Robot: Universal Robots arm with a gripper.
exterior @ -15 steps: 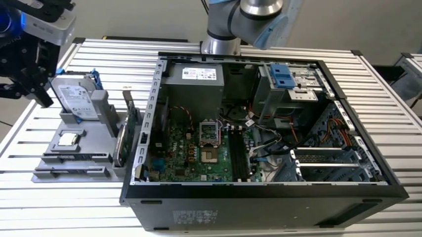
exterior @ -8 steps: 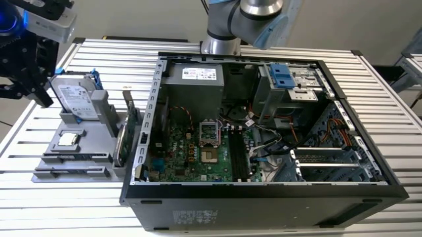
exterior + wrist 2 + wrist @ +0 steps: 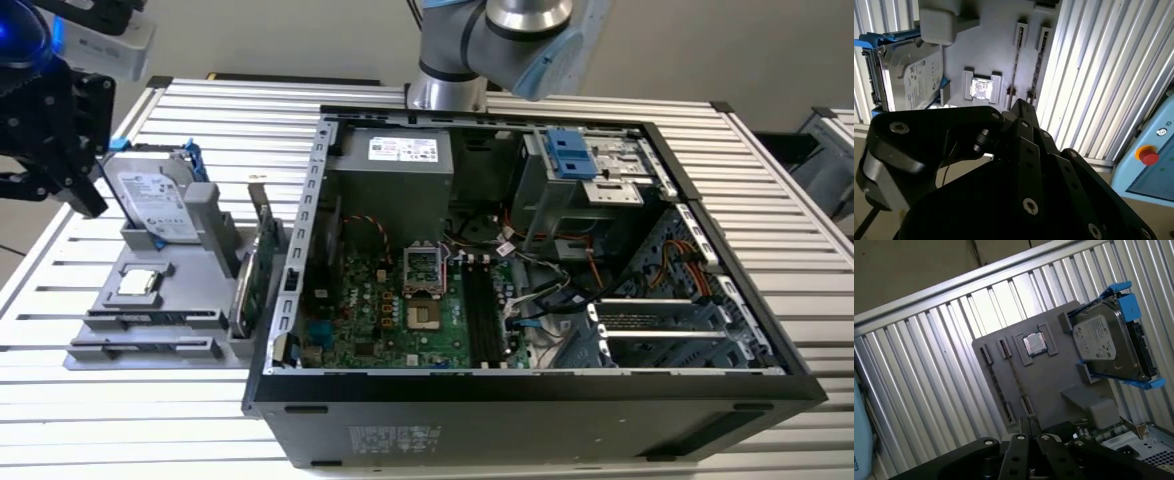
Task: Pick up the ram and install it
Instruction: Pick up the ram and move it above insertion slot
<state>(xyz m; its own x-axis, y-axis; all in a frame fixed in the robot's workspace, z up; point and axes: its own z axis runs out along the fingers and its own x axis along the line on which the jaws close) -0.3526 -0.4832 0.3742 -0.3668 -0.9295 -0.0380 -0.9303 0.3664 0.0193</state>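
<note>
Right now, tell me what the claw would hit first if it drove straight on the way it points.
Most likely the grey parts holder, near its slotted edge, where the claw is aimed in the first wrist view. Depth is hard to judge.

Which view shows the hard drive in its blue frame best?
The first wrist view: the hard drive shows its whole labelled face and blue frame. In the second wrist view a grey bracket overlaps its edge. In the exterior view it stands tilted on the grey holder.
</note>
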